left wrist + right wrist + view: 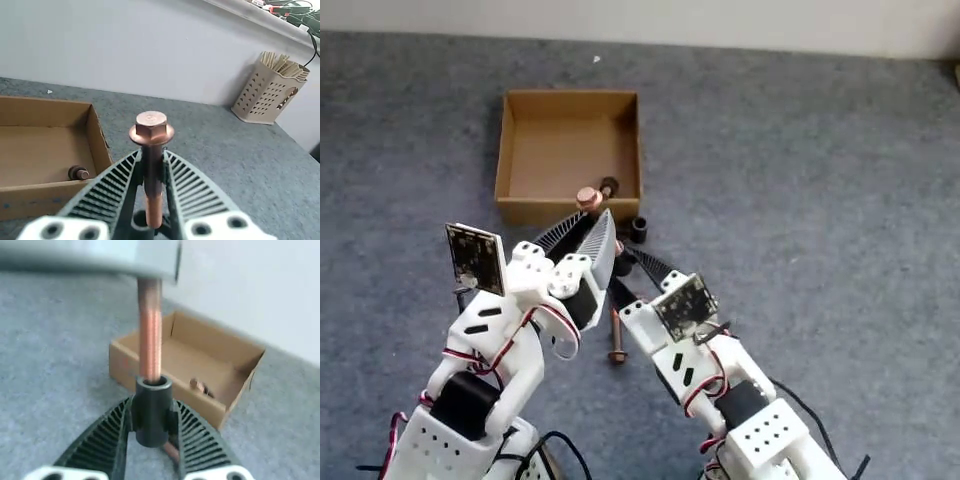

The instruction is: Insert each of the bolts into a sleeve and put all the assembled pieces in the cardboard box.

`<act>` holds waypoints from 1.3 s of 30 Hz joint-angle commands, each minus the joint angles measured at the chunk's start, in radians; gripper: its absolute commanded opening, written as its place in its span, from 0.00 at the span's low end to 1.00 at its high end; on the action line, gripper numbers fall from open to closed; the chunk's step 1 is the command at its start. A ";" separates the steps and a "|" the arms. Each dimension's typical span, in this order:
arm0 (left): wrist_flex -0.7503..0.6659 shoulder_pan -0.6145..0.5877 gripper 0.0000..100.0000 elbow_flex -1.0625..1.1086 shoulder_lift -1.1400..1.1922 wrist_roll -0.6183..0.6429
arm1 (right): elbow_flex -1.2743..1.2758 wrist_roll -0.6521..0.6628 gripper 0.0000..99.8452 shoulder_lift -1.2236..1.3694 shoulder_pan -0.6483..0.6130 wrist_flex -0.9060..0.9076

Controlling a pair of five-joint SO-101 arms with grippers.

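Cardboard box [560, 150]: one assembled piece [609, 186] in its near right corner. My left gripper [151, 162] is clamped on a bolt [151, 131], head just at the box's near wall. My right gripper [152, 407] is clamped on a sleeve [151, 417], bolt tip seated in it. Spare bolt [617, 338] and spare sleeve [640, 229] lie on the grey mat [820, 200].

Left arm [485, 350], lower left of frame, and right arm [745, 405], lower right, were white printed shells with black servo blocks. Red, white and black cables [480, 357] looped at joints. Each wrist bore a circuit board [476, 258]. Fingers [116, 184] were black, ribbed, tapering, on white screw-holed mounts [70, 226].
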 commanded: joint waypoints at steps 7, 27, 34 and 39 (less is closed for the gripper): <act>-0.032 0.038 0.01 0.059 -0.013 0.000 | 0.108 0.011 0.00 -0.294 -0.008 0.148; 0.222 0.044 0.26 0.010 -0.035 -0.184 | 0.111 0.011 0.00 -0.389 0.035 0.262; 0.474 -0.033 0.26 -0.113 -0.186 -0.184 | 0.113 0.011 0.00 -0.389 0.096 0.262; 0.597 -0.139 0.26 -0.096 -0.334 -0.199 | 0.113 0.011 0.00 -0.390 0.111 0.300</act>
